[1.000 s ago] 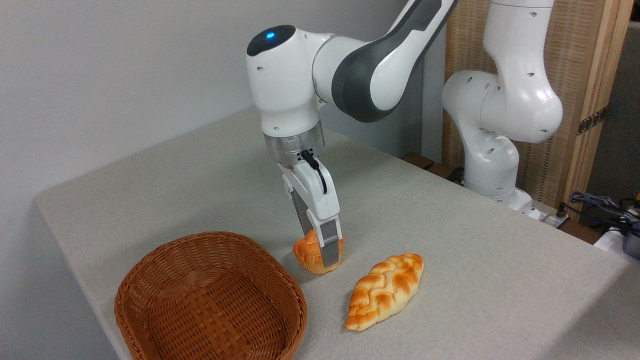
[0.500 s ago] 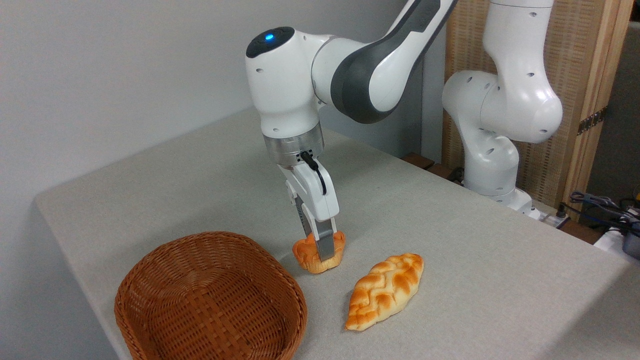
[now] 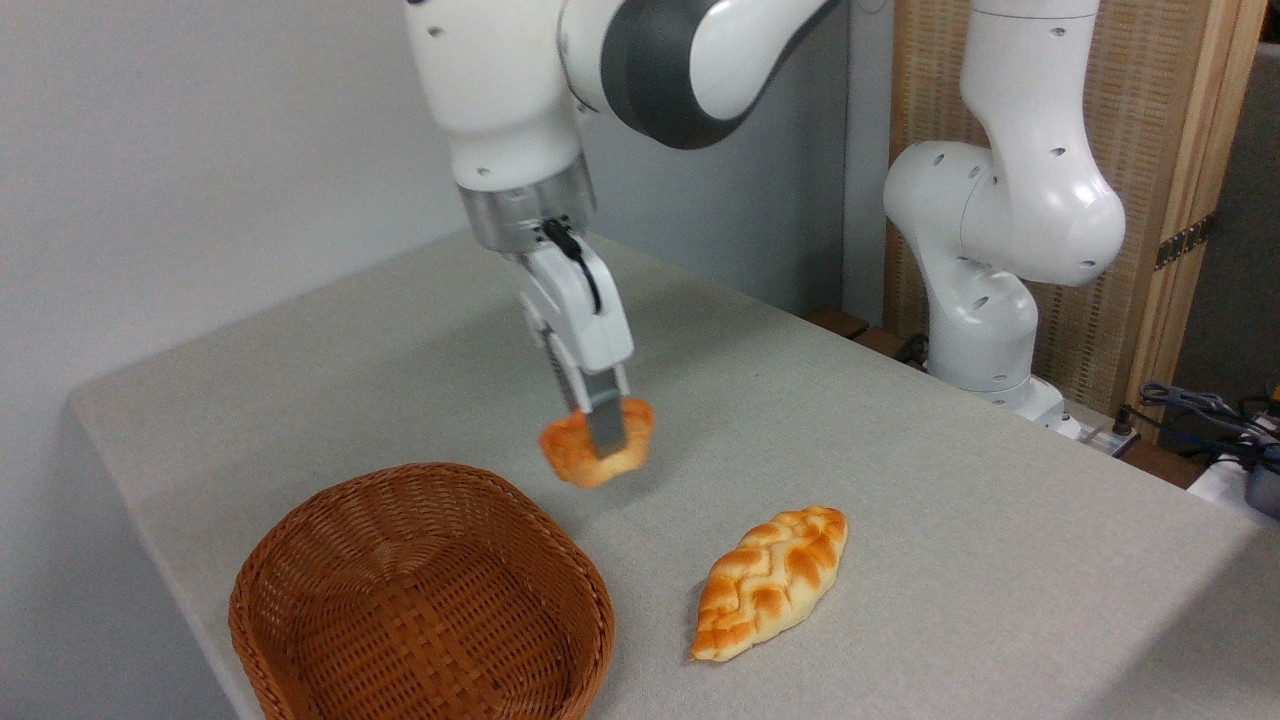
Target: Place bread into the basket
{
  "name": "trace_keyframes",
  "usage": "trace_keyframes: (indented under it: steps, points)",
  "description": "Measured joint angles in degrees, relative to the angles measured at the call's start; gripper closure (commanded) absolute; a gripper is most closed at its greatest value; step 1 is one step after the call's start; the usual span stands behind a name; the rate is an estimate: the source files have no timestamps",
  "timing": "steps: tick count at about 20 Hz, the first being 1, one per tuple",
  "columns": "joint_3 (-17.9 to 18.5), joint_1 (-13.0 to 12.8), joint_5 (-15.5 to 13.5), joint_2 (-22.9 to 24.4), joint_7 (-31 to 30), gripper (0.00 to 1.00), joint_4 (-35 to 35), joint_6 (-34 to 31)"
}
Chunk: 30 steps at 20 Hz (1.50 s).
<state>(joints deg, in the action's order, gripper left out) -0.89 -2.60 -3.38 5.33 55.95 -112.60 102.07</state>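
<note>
Bread's in the air!
Your end effector pinches the bread above the desk, beside the basket.

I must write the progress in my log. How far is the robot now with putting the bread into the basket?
Done: the gripper is shut on the small round bread and holds it in the air, clear of the table. In hand: carrying it; the bun hangs near the basket's far right rim, not over its middle. Left: bring it over the basket, which holds nothing, and release. The braided loaf lies on the table.
</note>
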Motion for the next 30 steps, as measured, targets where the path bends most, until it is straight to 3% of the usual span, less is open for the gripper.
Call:
trace_keyframes:
  steps: [2, 6, 7, 8, 13, 17, 30]
  points:
    - [0.62, 0.16, -1.68, -3.14, -0.65, 0.62, 5.20, -0.26]
    - [0.76, 0.58, -2.03, -8.92, -7.54, 0.55, 12.81, -0.23]
    - [0.76, 0.64, -2.08, -10.26, -9.02, 0.50, 14.58, -0.21]
    - [0.75, 0.65, -2.14, -11.72, -10.82, 0.38, 16.41, -0.20]
    - [-0.66, 0.27, -2.17, -17.81, -18.33, 0.17, 20.42, 5.13]
    - [-1.27, -0.11, -2.17, -20.09, -19.06, 0.00, 20.60, 8.23]
    - [-1.83, -0.12, -2.17, -20.06, -19.06, 0.00, 21.07, 8.47]
